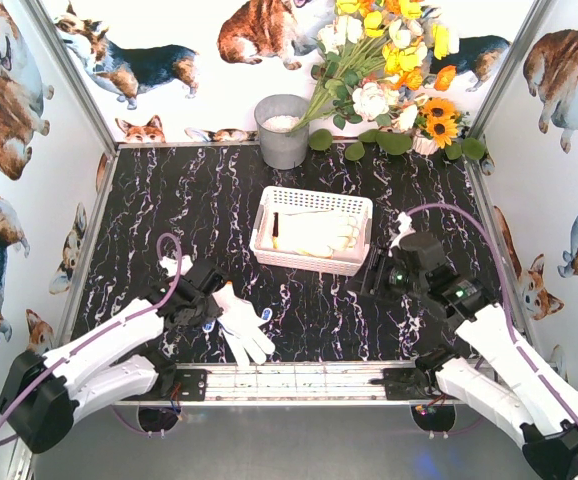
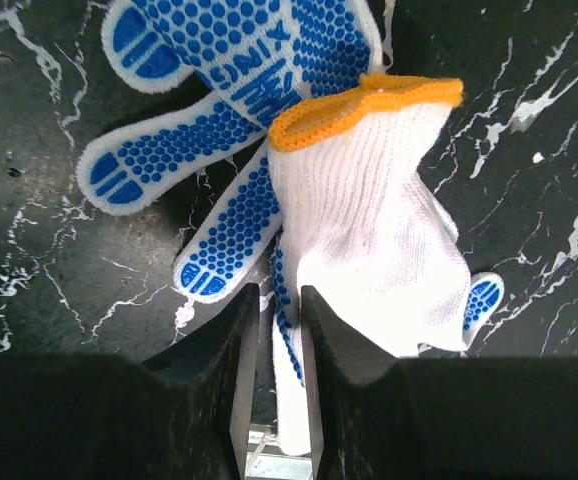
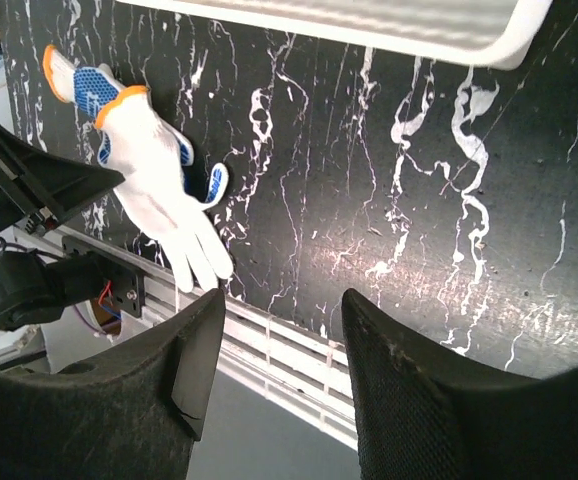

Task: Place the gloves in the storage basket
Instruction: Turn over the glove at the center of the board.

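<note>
Toward the left of the bench (image 1: 159, 200), the left gripper (image 2: 276, 292) is over the two loose gloves near the front edge. A white-backed glove (image 2: 369, 220) with an orange cuff is draped over a blue-dotted glove (image 2: 239, 60) whose digits splay out. The gripper's fingers stand almost together with only a thin slot between them. A strip of knit shows through that slot, though I cannot tell whether the fingers have caught it, or which of the two gloves it belongs to. The step in hand, as I read it, is the pick-up of what seem the only gloves left outside. The next move calls for a sure grip on the gloves and a straight lift that shows whether both or only one come away, then a carry rightward and back over the flared rim before letting go. Further right, at mid-bench, the storage basket (image 1: 309, 263) holds a heap of cream gloves (image 1: 319, 232) that cannot be counted from above. Behind it stands one grey metal bucket (image 1: 282, 135), with one bunch of flowers (image 1: 389, 60) to its right. Rightmost, the right gripper (image 3: 284, 297) hovers over bare bench near the basket's front right corner, fingers apart and holding nothing. Counted: two gloves outside, one basket, one bucket, two grippers.
</note>
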You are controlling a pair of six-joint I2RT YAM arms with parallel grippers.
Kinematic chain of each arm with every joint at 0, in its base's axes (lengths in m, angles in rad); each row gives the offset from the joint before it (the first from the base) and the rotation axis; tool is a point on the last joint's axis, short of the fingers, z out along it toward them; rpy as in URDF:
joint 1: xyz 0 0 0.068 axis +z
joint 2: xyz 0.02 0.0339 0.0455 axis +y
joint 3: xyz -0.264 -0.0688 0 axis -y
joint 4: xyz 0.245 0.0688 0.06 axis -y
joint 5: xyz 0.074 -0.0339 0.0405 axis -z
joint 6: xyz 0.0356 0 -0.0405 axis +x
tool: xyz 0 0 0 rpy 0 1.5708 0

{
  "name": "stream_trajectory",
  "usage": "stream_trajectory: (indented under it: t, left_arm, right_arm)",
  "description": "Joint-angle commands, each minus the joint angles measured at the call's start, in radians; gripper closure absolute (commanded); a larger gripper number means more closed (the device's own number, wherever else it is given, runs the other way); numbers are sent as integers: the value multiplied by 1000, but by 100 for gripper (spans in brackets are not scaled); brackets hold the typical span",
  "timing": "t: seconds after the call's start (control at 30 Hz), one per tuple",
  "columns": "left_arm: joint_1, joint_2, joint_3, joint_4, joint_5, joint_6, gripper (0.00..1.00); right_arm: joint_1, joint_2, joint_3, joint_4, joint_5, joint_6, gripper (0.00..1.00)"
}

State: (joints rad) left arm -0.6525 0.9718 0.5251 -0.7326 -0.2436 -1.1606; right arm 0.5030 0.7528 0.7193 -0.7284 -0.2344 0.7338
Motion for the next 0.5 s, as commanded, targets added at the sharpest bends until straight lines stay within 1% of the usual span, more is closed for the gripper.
stream_trajectory:
  t: [0.0,0.07,0.17,0.3,0.33,0.37,0.43,0.47]
  left_arm:
    - [4,-70,36,-68,-56,57,83]
    - [5,-96,48,-72,-49,94,84]
    - [4,-98,105,-108,-54,178,85]
    - [5,-79,141,-124,-39,244,84]
    - [5,-75,134,-116,-25,245,82]
    - [4,-70,122,-97,-4,247,78]
    - [5,-61,99,-54,41,248,65]
    - [4,-55,92,-42,47,245,63]
  right_arm:
    - [5,17,149,-89,31,-109,47]
    - [5,26,171,-109,35,-128,47]
    - [5,38,177,-115,36,-133,47]
    - [5,39,146,-68,-3,-105,47]
    - [5,40,135,-54,-14,-92,47]
    - [5,39,123,-37,-25,-79,47]
    - [5,36,102,-13,-40,-61,47]
    - [5,35,94,-4,-45,-53,47]
